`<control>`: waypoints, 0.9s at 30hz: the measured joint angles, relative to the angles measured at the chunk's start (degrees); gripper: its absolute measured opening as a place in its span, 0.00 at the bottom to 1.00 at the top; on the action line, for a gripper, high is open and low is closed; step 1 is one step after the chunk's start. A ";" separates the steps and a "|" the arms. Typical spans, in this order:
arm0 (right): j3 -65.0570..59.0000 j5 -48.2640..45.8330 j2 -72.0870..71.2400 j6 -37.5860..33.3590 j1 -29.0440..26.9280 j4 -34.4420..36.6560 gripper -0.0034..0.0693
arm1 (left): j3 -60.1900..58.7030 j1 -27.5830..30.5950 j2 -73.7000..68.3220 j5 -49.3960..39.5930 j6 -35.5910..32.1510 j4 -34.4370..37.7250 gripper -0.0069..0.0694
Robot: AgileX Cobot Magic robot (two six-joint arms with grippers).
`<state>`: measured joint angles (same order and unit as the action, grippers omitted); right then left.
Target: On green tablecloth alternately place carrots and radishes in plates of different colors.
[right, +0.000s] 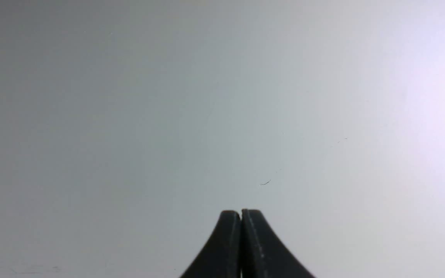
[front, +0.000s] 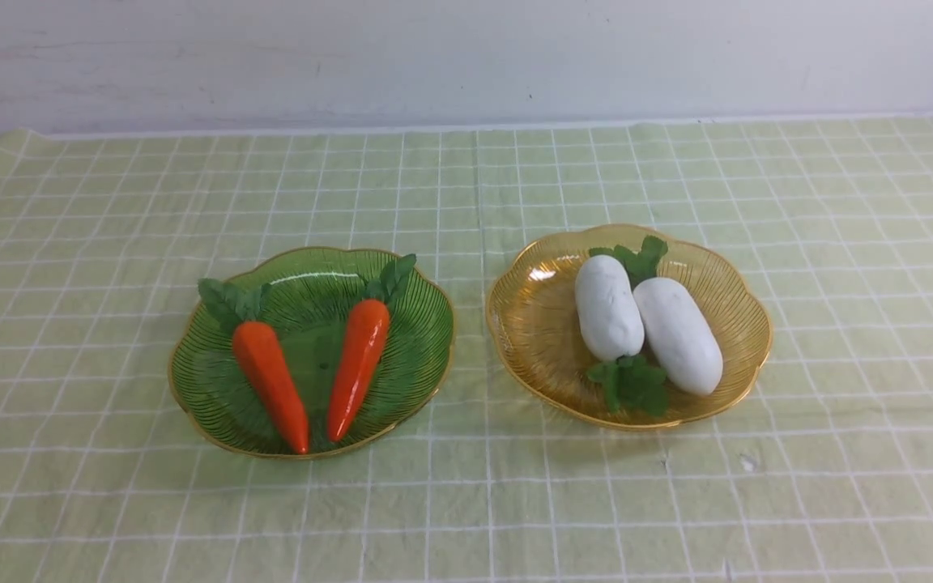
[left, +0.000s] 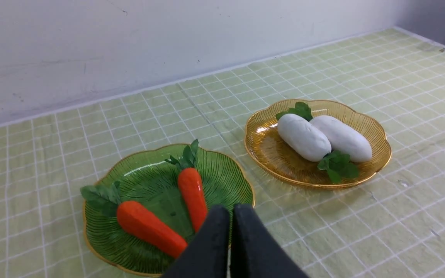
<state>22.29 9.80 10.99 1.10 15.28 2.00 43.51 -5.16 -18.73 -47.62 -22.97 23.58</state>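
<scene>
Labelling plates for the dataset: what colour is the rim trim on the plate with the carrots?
Gold, on the green plate; shows best in the front view.

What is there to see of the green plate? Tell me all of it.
The green plate is see-through, glass-like or plastic, ribbed, with a scalloped, gold-edged rim. It lies upright and flat on the cloth, left of the amber plate and apart from it. Two carrots rest in it, leaves toward the far rim.

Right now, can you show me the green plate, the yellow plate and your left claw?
Green plate [front: 288, 279], front view, inside near back.
Yellow plate [front: 527, 324], front view, ribbed left side.
Left claw [left: 232, 212], left wrist view, between fingertips.
</scene>
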 joint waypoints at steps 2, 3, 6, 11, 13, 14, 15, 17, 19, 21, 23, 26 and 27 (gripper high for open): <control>0.00 0.00 0.00 0.00 0.00 0.00 0.03 | 0.00 0.00 0.00 0.06 -0.18 -0.43 0.08; 0.00 0.00 0.00 0.00 0.00 0.00 0.03 | 0.00 0.00 0.00 0.36 -0.18 -0.72 0.08; 0.00 0.00 0.00 0.00 0.00 0.00 0.03 | -0.49 0.00 0.00 2.69 0.10 -2.27 0.08; 0.00 0.00 0.00 0.00 0.00 0.00 0.03 | -7.41 0.00 2.46 12.04 4.82 -9.82 0.08; 0.00 0.00 0.00 0.00 0.00 0.00 0.03 | -12.68 0.00 4.67 16.19 8.39 -13.59 0.08; 0.00 0.00 0.00 0.00 0.00 0.00 0.03 | -15.31 0.00 6.26 18.29 10.14 -16.12 0.08; 0.00 0.00 0.00 0.00 0.00 0.00 0.03 | -19.52 0.00 7.91 21.27 12.82 -18.80 0.08; 0.00 0.00 0.00 0.00 0.00 0.00 0.03 | -23.07 0.23 10.02 23.77 15.05 -21.86 0.08; 0.00 0.00 0.00 0.00 0.00 0.00 0.03 | -32.76 1.90 14.79 26.92 21.12 -27.00 0.08; 0.00 0.00 0.00 0.00 0.00 0.00 0.03 | -36.93 3.37 17.45 27.17 22.97 -28.63 0.08; 0.00 0.00 0.00 0.00 0.00 0.01 0.03 | -41.30 4.62 18.99 27.17 24.34 -29.31 0.08; 0.00 -0.02 0.00 0.00 0.00 0.01 0.03 | -44.87 5.01 19.33 26.63 24.12 -29.39 0.08; 0.00 -0.08 0.00 0.00 0.00 0.01 0.03 | -44.97 5.01 19.33 25.92 23.55 -28.76 0.08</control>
<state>22.29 9.72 10.99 1.10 15.28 2.01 -1.47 -0.15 0.60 -21.69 0.58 -5.18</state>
